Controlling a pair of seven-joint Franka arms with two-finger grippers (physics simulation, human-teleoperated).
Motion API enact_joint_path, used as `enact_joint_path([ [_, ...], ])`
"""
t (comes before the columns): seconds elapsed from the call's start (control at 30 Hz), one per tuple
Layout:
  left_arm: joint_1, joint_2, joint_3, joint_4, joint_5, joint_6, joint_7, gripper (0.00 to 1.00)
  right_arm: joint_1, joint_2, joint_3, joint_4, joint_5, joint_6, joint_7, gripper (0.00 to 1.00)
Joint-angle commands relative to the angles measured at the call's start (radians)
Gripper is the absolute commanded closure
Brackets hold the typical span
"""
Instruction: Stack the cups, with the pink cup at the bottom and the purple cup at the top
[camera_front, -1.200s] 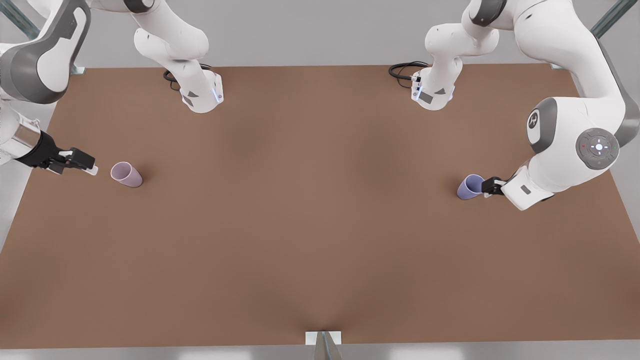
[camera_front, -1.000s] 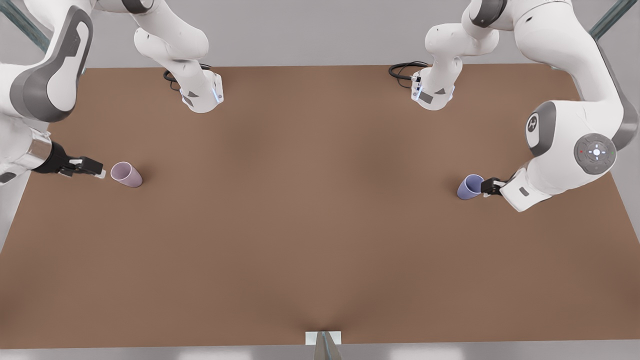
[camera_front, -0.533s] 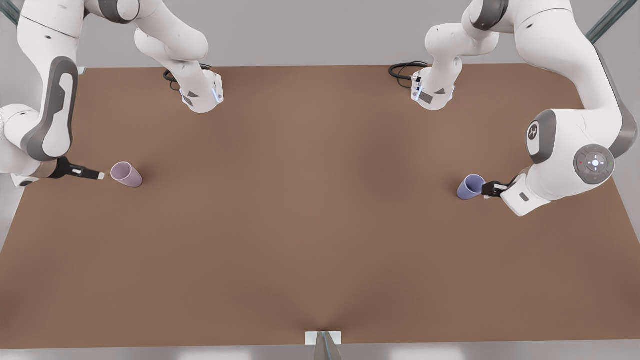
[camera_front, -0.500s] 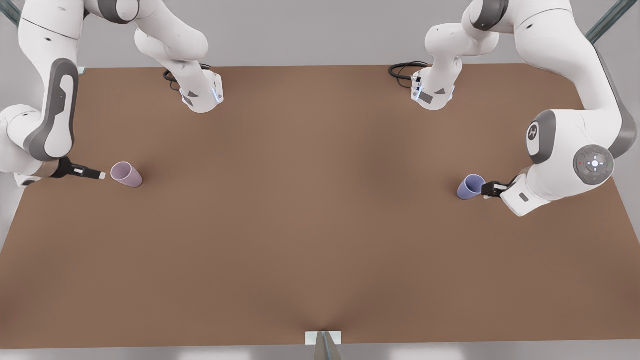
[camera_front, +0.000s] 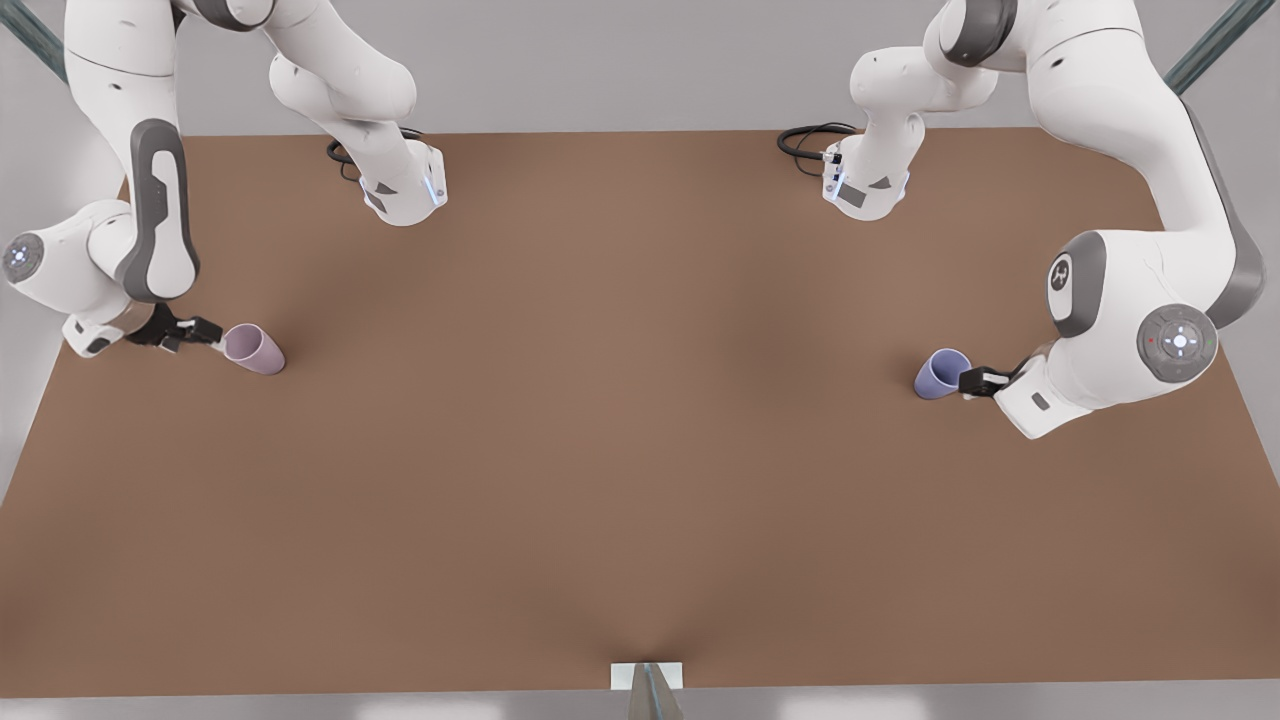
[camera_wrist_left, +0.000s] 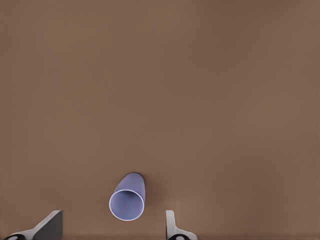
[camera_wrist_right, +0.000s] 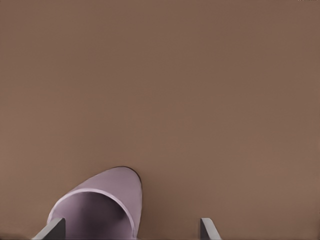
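Jaws of both grippers are seen spread apart, each pair reaching toward a cup with nothing clamped yet. The left gripper, at the front view's right, is set right at the purple cup; in the left wrist view the purple cup lies between the two fingertips, touching neither. The right gripper, at the front view's left, is set at the rim of the pink cup; in the right wrist view the pink cup sits off-centre, close to one fingertip.

The step in hand is judged to be the approach to the grasp, with stacking not yet begun: the cups stand well apart at opposite ends of the tabletop. Next, the right gripper would probably need centring on the pink cup before either pair of jaws is closed.

Both cups are plain, tapered and handleless, with smooth matte walls and thin pale rims. The tabletop is a flat, even brown with a faint weave-like grain.
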Motion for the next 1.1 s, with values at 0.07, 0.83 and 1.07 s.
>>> enact_joint_path([
  [0.07,0.0,0.003,0.0,0.0,0.001,-0.006,0.001,0.0,0.005,0.001,-0.004,-0.043,0.001,0.054,-0.393,0.0],
  [0.83,0.003,0.02,0.01,0.0,-0.001,-0.006,0.003,0.0,0.023,0.086,0.0,-0.095,-0.001,0.1,-0.251,0.36],
  [1.07,0.003,0.02,0.01,0.0,0.001,-0.006,0.004,0.0,0.025,0.113,0.0,-0.095,-0.004,0.128,-0.264,0.59],
])
